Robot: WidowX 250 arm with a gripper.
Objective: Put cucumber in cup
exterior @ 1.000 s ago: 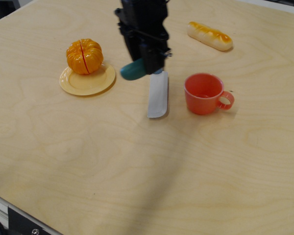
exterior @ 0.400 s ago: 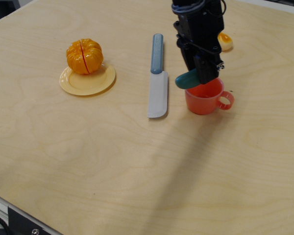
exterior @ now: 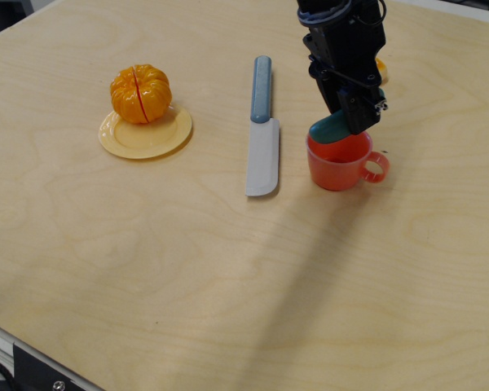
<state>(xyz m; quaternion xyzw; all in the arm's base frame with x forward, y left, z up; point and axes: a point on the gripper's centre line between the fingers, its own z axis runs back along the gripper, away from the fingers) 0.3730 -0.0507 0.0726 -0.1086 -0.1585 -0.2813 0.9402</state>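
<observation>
The orange-red cup (exterior: 340,168) with a ring handle on its right stands on the wooden table, right of centre. My black gripper (exterior: 349,116) hangs directly over the cup's mouth and is shut on the dark teal-green cucumber (exterior: 331,129). The cucumber's free left end sticks out over the cup's left rim, just above it. The rest of the cucumber is hidden between the fingers.
A blue-handled grey knife (exterior: 262,128) lies left of the cup. A sliced orange toy (exterior: 140,94) sits on a pale yellow plate (exterior: 146,138) at the left. A yellow-orange bread roll (exterior: 381,68) shows partly behind the gripper.
My gripper carried the cucumber rightwards from over the knife to over the cup, then shifted a little further right above the cup's mouth. The knife is now uncovered.
</observation>
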